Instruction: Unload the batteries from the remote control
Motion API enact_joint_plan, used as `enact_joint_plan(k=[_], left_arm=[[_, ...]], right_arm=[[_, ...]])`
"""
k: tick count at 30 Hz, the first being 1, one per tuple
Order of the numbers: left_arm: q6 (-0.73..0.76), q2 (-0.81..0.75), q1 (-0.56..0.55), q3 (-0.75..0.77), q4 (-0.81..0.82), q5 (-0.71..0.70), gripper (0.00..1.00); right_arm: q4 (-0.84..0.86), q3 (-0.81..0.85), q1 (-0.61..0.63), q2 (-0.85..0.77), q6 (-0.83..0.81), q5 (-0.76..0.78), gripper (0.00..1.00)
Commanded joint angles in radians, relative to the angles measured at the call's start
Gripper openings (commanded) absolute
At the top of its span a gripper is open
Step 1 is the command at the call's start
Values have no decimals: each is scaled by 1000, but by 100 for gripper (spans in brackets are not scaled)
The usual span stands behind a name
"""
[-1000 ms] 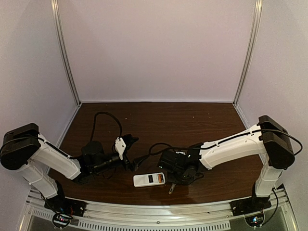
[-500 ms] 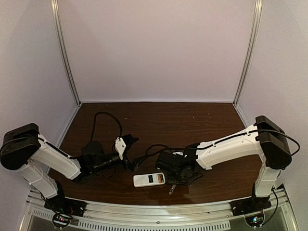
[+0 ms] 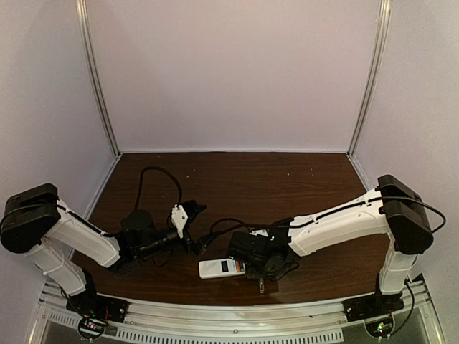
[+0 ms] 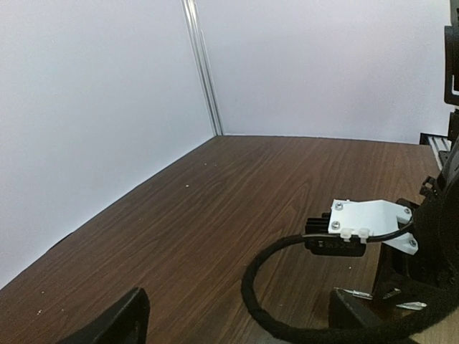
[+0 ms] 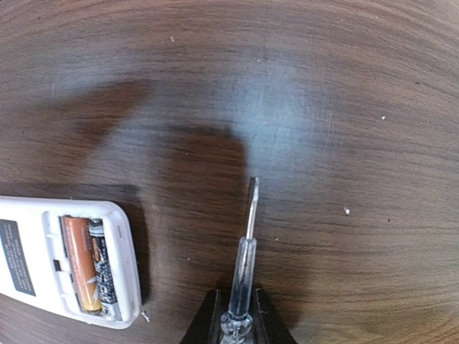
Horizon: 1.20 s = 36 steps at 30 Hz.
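Observation:
The remote control (image 3: 222,268) lies back up near the table's front edge. In the right wrist view its battery bay is open at the right end of the remote control (image 5: 43,215). Two batteries lie in it side by side: an orange one (image 5: 77,259) and a black-and-white one (image 5: 105,272). My right gripper (image 5: 235,304) is shut on the clear handle of a thin screwdriver (image 5: 244,251), whose tip rests over bare wood to the right of the remote. From above, the right gripper (image 3: 259,274) is just right of the remote. My left gripper (image 3: 192,228) stands open and empty, behind and left of the remote.
A black cable (image 4: 272,301) loops across the wood in front of the left gripper's fingers (image 4: 115,322). The right arm's white wrist bracket (image 4: 369,218) sits close on that side. White walls and metal posts (image 3: 97,79) close off the table.
The right arm has slid left towards the remote, carrying the screwdriver. The left arm has not moved.

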Motion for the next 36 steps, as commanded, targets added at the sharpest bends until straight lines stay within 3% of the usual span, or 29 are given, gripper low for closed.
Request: enact_joint_plan(k=[1,7,29,36], left_arm=[[17,-11,7,-4,27,-8,88],[16,-8,9,2,17,1,88],[-104,29,128,62,-66,439,82],[-104,41,128,79,-82,482,80]], right_arm=[[10,-34,7,49,-20,-12,14],[47,-71,7,36,-46,-4,0],[373,-336,-12,-339,-373,108,0],[362,-385,-13,-442,-361,122,0]])
